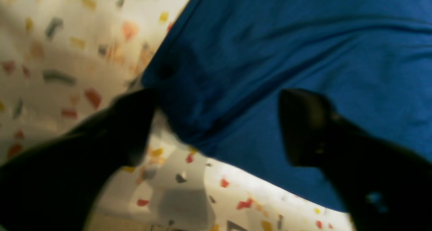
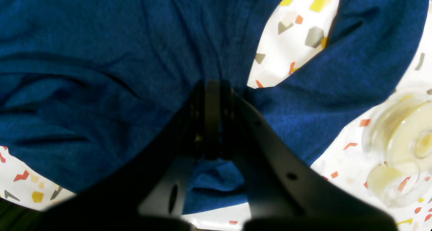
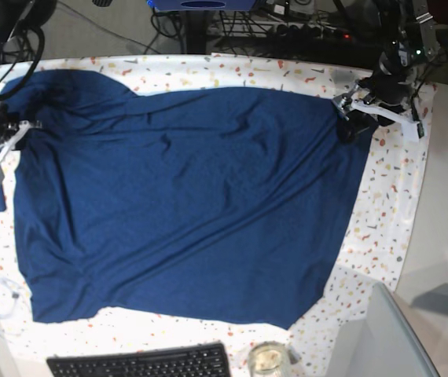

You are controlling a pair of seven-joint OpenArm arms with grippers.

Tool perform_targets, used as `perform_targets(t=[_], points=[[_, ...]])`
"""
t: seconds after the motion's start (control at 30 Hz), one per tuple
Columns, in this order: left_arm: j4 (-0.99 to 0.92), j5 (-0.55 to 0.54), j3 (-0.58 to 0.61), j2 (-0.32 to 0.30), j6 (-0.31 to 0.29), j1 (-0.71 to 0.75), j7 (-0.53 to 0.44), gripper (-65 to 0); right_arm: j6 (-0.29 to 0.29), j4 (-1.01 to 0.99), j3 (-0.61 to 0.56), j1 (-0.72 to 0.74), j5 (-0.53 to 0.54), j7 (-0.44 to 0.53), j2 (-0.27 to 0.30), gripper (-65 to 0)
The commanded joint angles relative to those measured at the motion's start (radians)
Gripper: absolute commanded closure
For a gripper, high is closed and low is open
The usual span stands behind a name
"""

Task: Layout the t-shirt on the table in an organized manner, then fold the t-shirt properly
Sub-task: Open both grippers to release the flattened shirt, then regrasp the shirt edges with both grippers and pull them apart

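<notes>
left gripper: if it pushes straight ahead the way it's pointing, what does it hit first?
Most likely the t-shirt: the left gripper is open, its fingers straddling the shirt's corner, with the table beneath. Depth is unclear.

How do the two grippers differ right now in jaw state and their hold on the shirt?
The left gripper stands open, fingers apart over the t-shirt corner, gripping nothing; the right gripper is shut, pinching t-shirt fabric. Both sit at opposite edges of the shirt on the table.
</notes>
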Motion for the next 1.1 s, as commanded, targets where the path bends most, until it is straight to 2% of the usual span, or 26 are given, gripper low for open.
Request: perform_targets(t=[0.0, 0.1, 0.17, 0.23, 0.3, 0.33, 0.37, 0.43, 0.47, 0.53, 0.63, 0.73, 0.83, 0.93, 1.07], points=[[0.059, -0.011, -0.006, -0.005, -0.012, 0.014, -0.022, -62.9, 0.009, 0.019, 0.004, 0.016, 0.008, 0.019, 0.022, -0.8], [0.183, -0.011, -0.039, 0.013, -0.012, 0.042, -0.022, -63.2, 0.009, 0.01, 0.004, 0.047, 0.008, 0.039, 0.025, -0.8], [0.223, -0.011, -0.075, 0.036, -0.012, 0.029, -0.021, -63.2, 0.009, -0.022, -0.002, 0.082, 0.008, 0.075, 0.046, -0.8], [0.211, -0.005, -0.072, 0.029, -0.012, -0.04, -0.016, -62.7, 0.009, -0.097, -0.062, 0.143, 0.008, 0.112, 0.074, -0.8], [0.137, -0.004, -0.044, 0.013, -0.012, -0.126, 0.014, -56.4, 0.006, -0.194, -0.125, 0.214, 0.008, 0.143, 0.117, -0.8], [0.087, -0.004, -0.024, 0.0, -0.012, -0.181, 0.033, -49.0, 0.002, -0.241, -0.148, 0.252, 0.008, 0.16, 0.129, -0.8], [0.027, -0.002, 0.007, -0.013, -0.012, -0.238, 0.041, -38.7, 0.002, -0.284, -0.16, 0.294, 0.008, 0.178, 0.132, -0.8], [-0.107, -0.002, 0.06, -0.033, -0.012, -0.334, 0.042, -14.3, 0.001, -0.352, -0.169, 0.351, 0.008, 0.203, 0.143, -0.8], [-0.182, -0.002, 0.09, -0.04, -0.012, -0.383, 0.042, -0.2, 0.001, -0.389, -0.172, 0.377, 0.008, 0.209, 0.148, -0.8], [-0.321, -0.002, 0.136, -0.043, -0.012, -0.474, 0.031, 0.0, 0.001, -0.447, -0.172, 0.42, 0.008, 0.21, 0.149, -0.8], [-0.486, 0.015, 0.212, -0.045, -0.012, -0.549, -0.053, 0.0, 0.001, -0.473, -0.194, 0.432, 0.008, 0.21, 0.148, -0.8], [-0.611, 0.167, 0.294, -0.042, -0.012, -0.581, -0.167, 0.0, 0.001, -0.479, -0.286, 0.424, 0.008, 0.212, 0.146, -0.8], [-0.683, 0.337, 0.327, -0.023, -0.012, -0.581, -0.231, 0.0, 0.001, -0.468, -0.307, 0.398, 0.01, 0.215, 0.14, -0.8], [-0.726, 0.418, 0.303, -0.02, -0.01, -0.568, -0.251, 0.0, 0.001, -0.419, -0.307, 0.371, 0.01, 0.215, 0.135, -0.8], [-0.745, 0.477, 0.142, -0.034, -0.01, -0.522, -0.257, 0.0, -0.001, -0.284, -0.292, 0.311, 0.01, 0.21, 0.137, -0.8]])
